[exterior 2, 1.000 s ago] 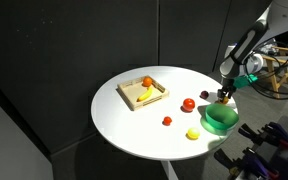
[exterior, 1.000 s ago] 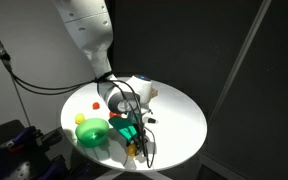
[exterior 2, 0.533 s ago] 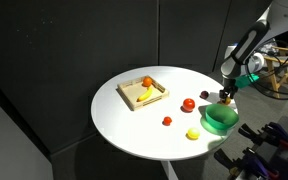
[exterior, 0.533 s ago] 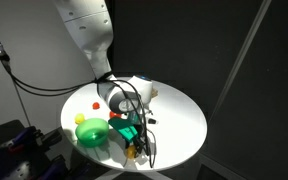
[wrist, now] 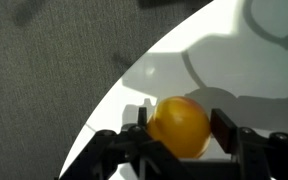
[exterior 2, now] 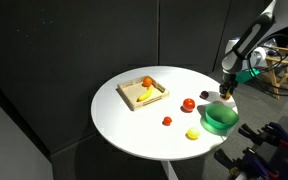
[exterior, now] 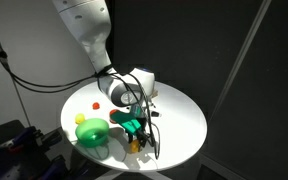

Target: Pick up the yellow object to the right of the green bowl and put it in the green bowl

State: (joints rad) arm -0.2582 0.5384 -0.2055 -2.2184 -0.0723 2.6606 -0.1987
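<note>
The yellow object, a small rounded orange-tinged lump, sits between my gripper's two fingers in the wrist view, with its shadow on the white table below. In an exterior view the gripper holds it just beside the green bowl, near the table's front edge. In the other exterior view the gripper hangs just above the far rim of the green bowl; the yellow object is visible there as a small lump between the fingers.
A square wooden tray holds a banana-like piece and an orange piece. Red pieces and a pale yellow-green ball lie on the round white table. The table edge is close below the gripper.
The arm has shifted and risen a little, and the gripper with the yellow object sits slightly higher than before. The bowl and other pieces have not moved.
</note>
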